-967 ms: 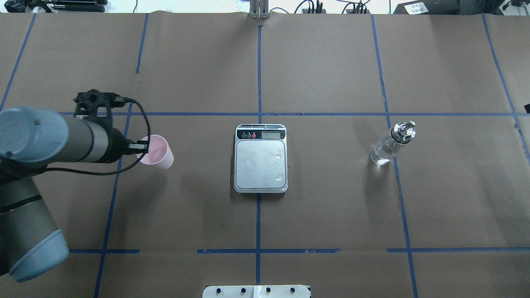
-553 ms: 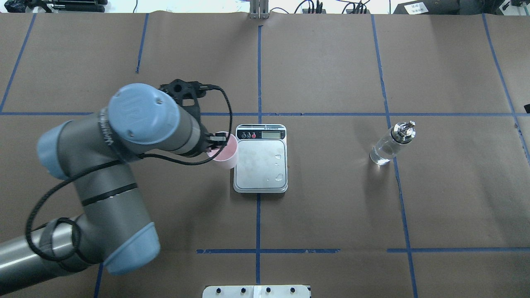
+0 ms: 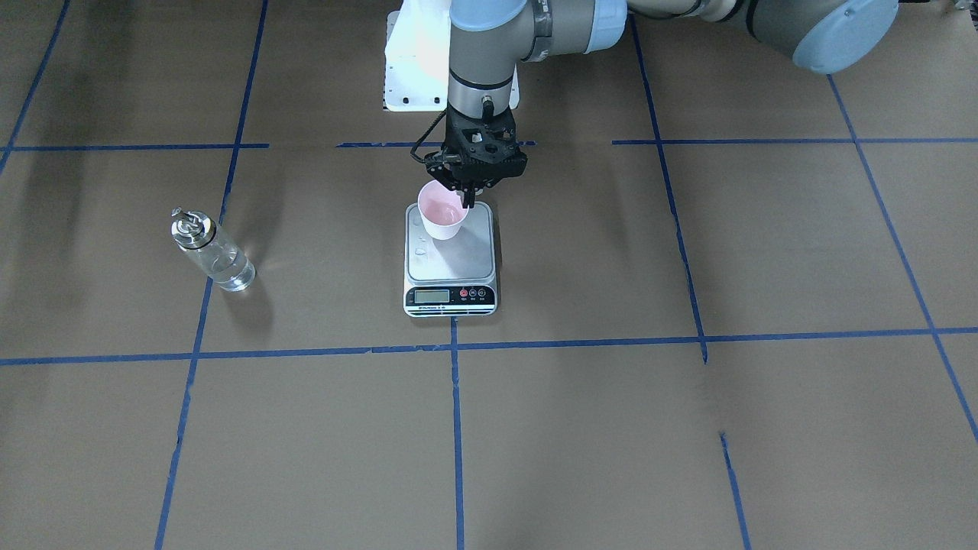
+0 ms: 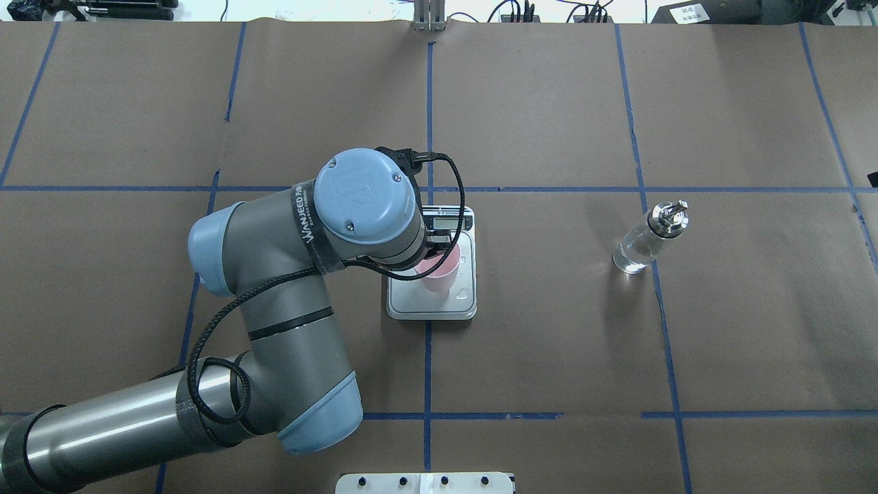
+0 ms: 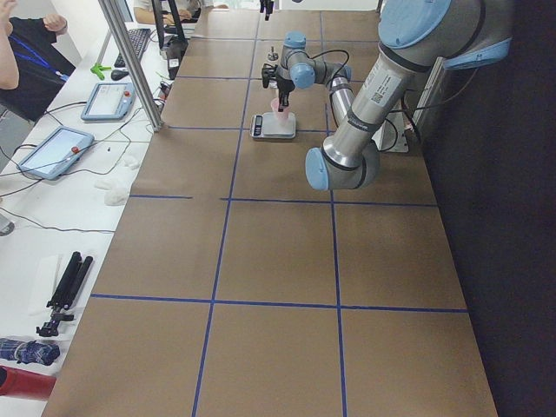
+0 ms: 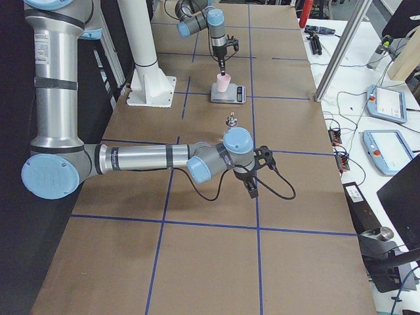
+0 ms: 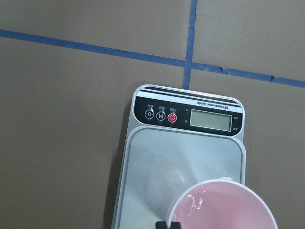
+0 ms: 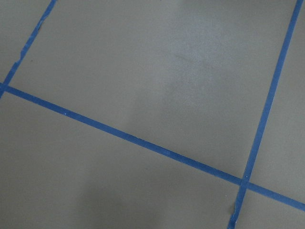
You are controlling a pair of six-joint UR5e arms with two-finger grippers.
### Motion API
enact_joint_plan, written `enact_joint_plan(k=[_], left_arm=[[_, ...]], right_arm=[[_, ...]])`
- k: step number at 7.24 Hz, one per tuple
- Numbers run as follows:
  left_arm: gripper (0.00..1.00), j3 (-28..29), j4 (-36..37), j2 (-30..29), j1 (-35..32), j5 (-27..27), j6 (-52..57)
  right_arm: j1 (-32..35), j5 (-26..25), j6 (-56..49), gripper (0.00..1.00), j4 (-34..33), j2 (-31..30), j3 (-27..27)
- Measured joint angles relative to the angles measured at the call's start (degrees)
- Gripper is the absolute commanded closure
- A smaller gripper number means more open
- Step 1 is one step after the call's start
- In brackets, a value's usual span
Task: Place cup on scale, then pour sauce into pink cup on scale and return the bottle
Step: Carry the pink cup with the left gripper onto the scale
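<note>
The table (image 4: 549, 343) is covered with brown paper, seen as matt and faintly creased, and is crossed by strips of dull blue tape (image 4: 535, 189). The scale (image 7: 157, 167) is topped with smooth, satin steel marked by smudges, and is fronted by a glossy black plastic strip. The cup (image 7: 221, 210) is seen as smooth pink plastic with a sheen inside. The bottle (image 4: 634, 248) is made of clear glass and capped with polished metal.

I see the table (image 4: 549, 329) covered in brown paper (image 4: 754, 309) and gridded with blue tape lines (image 4: 429, 103). The scale (image 3: 458, 260) sits mid-table across one line. The bottle (image 4: 636, 248) stands upright, well apart, on the robot's right.
</note>
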Motion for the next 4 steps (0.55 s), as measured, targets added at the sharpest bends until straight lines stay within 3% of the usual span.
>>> enact_joint_plan(k=[4], left_arm=[[1.00,0.3,-0.4,0.4,-0.5,0.1,0.2]], right_arm=[[0.0,0.0,0.0,0.00,0.0,0.0,0.0]])
